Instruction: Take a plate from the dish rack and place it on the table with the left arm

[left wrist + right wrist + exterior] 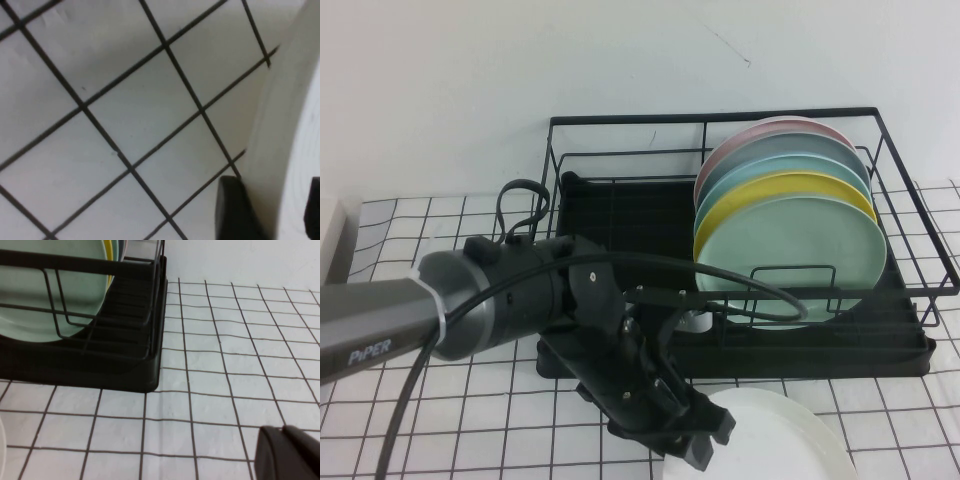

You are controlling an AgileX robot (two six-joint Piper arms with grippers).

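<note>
The left arm [470,305] reaches across the table [440,430] in front of the rack [620,215], its left gripper [705,435] low at the near edge of the high view, right at the rim of the plate [790,440]. The plate lies flat on the cloth, outside the rack and just in front of it. In the left wrist view the plate's rim [295,150] sits between the two dark fingers [232,210], so the gripper straddles it; it is opening and does not clamp the rim. In the rack stand the mint plate [790,255], the yellow plate [780,190] and others behind them. The right gripper [290,452] hovers well above the cloth beside the rack's corner [150,375]; it is shut and holds nothing.
</note>
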